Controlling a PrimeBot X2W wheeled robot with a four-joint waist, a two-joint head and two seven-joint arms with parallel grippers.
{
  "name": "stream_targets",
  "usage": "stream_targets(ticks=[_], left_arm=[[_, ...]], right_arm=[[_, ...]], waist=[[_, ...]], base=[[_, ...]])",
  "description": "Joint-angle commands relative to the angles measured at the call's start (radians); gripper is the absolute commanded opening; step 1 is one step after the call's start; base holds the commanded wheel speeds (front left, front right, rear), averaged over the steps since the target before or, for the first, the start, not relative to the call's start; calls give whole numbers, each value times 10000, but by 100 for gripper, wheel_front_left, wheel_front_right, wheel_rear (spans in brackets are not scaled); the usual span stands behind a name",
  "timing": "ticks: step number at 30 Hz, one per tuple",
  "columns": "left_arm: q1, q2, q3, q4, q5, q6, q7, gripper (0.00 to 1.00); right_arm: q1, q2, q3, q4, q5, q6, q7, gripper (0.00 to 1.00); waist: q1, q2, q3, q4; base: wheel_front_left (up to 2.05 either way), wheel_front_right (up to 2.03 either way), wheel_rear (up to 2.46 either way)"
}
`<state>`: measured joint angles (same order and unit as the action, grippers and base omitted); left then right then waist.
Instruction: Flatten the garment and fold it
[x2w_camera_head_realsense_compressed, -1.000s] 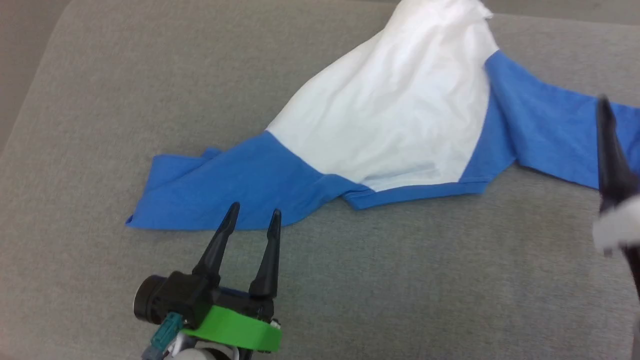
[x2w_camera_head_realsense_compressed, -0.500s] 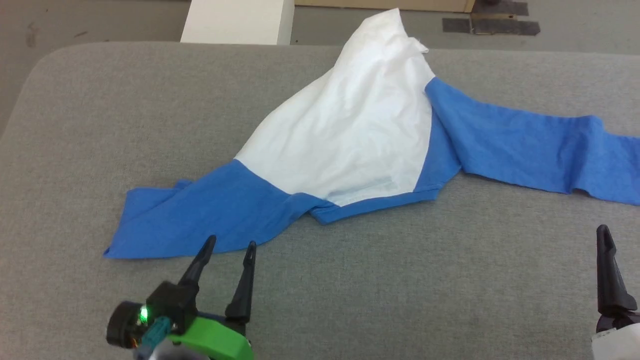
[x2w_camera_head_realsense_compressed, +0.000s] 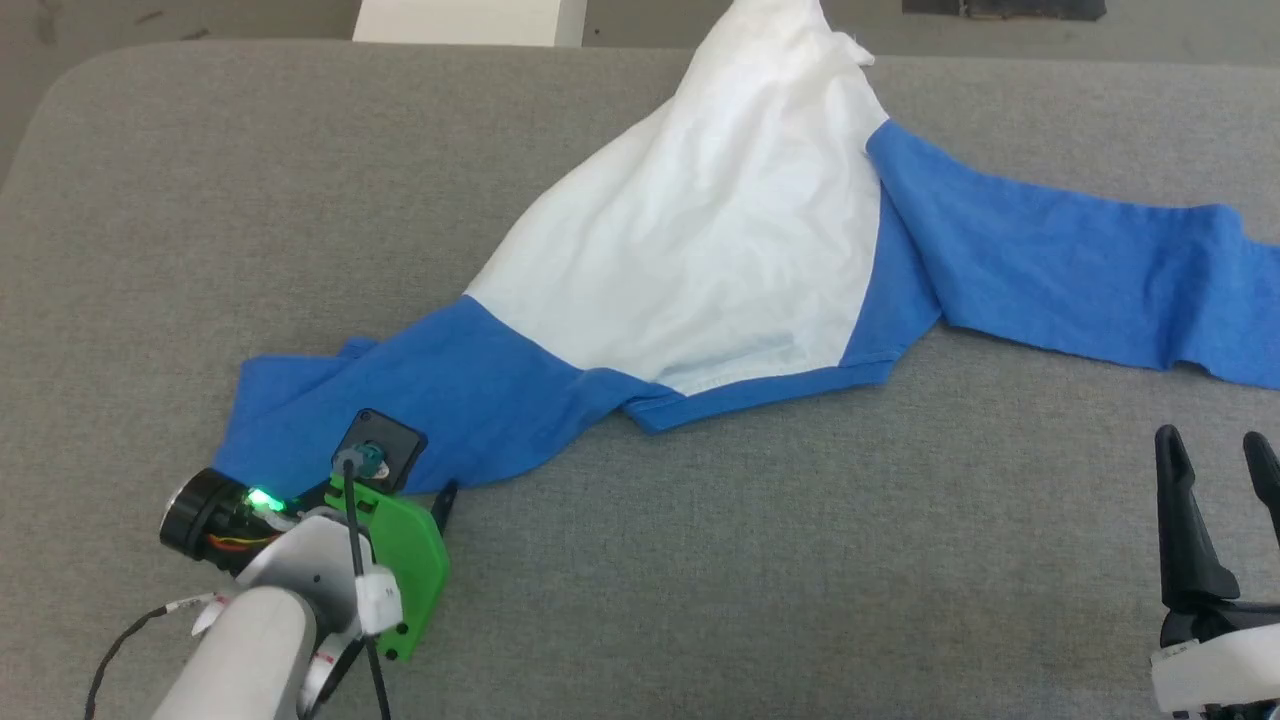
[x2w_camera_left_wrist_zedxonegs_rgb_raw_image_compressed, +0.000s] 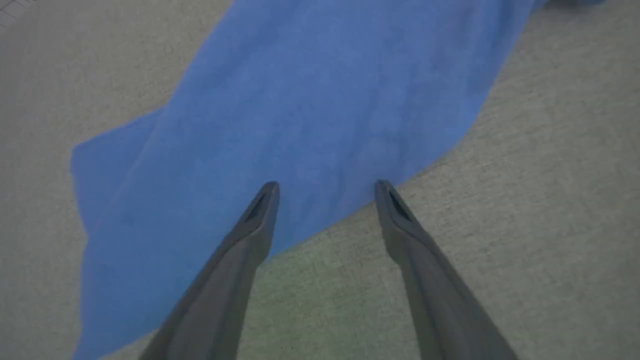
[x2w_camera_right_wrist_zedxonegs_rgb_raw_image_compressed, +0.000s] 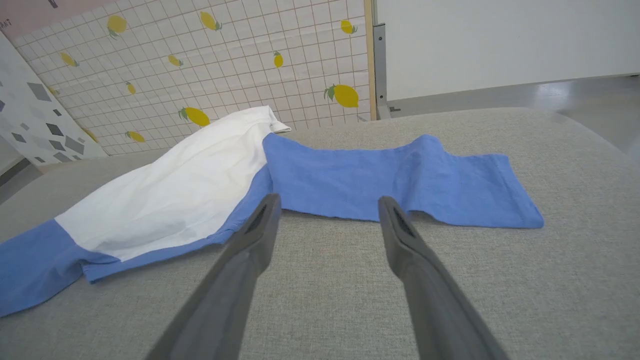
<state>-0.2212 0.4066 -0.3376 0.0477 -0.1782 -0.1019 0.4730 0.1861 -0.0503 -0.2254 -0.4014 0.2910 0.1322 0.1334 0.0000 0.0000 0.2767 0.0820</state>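
The garment is spread unevenly over the grey tabletop — its white body is bunched into a creased ridge that runs toward the far edge. The left sleeve, bright blue, is laid out toward the robot's left, with a small fold seen near its far corner. The right sleeve is stretched out to the right and is rippled along its near edge. A blue hem is seen along the near side of the white body.

The left pincer is held released, jaws wide, and is pointed down at the near edge of the left sleeve. In the left wrist view both fingertips are seen over the blue cloth, just at that edge. Whether the cloth is touched cannot be told.

The right pincer is likewise held released and empty — it is seen over bare tabletop, near the right sleeve but apart from it. Beyond the tabletop, a lemon-patterned panel is seen in the right wrist view.
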Motion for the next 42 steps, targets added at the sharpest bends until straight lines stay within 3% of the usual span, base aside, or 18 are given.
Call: stream_targets(ticks=[1,3,4,5,6,11,15,20,23,25,27,29,30,36,42], left_arm=[[-269,91,-74,211,-189,-72,218,100],[-387,88,-166,500,-347,-118,321,100],[-430,79,-212,675,-407,-134,307,59],[-459,68,-258,796,-451,-149,228,33],[-478,33,-291,934,-526,-163,80,0],[-348,-31,-168,978,-956,-166,-588,0],[72,155,595,-36,-1367,238,-1142,0],[309,1000,1882,-1632,-1214,968,-1652,0],[277,1046,2206,-1764,-1269,1196,-1811,0],[255,999,2074,-1426,-1384,1094,-1649,0],[167,766,1942,-952,-1600,1025,-1613,13],[66,609,1792,-427,-1645,963,-1704,88],[-4,498,1765,-155,-1657,983,-1859,100],[-225,35,1844,347,-1478,1240,-3555,100],[515,-1019,2468,-1948,-1815,1872,-6152,100]], right_arm=[[-160,0,41,-63,-55,-15,32,100],[-183,0,64,-73,-58,-15,43,100],[-193,0,78,-73,-55,-15,49,100],[-201,0,90,-71,-54,-15,53,100],[-209,0,103,-65,-56,-15,60,100],[-243,1,116,-44,-64,-15,116,100],[-233,1,63,-72,-54,-15,144,100],[-206,1,6,-71,-43,-15,173,100],[-268,1,95,-64,-54,-15,233,100],[-332,1,174,-62,-72,-15,286,100],[-397,1,205,-61,-96,-15,316,100],[-451,1,219,-59,-128,-15,349,100],[-468,1,222,-58,-146,-15,372,100],[-499,1,271,-49,-186,-15,475,100],[-348,1,242,4,-93,-15,426,100]], waist=[[0,0,177,-108],[0,0,241,-156],[0,0,259,-181],[0,0,268,-199],[0,0,271,-219],[0,0,139,-253],[0,0,24,-244],[0,0,87,-148],[0,0,186,-122],[0,0,247,-130],[0,0,296,-143],[0,0,321,-159],[0,0,325,-166],[0,0,192,-226],[0,0,-85,-215]], base=[[0,0,0],[0,0,0],[0,0,0],[0,0,0],[0,0,0],[0,0,0],[0,0,0],[0,0,0],[0,0,0],[0,0,0],[0,0,0],[0,0,0],[0,0,0],[0,0,0],[0,0,0]])
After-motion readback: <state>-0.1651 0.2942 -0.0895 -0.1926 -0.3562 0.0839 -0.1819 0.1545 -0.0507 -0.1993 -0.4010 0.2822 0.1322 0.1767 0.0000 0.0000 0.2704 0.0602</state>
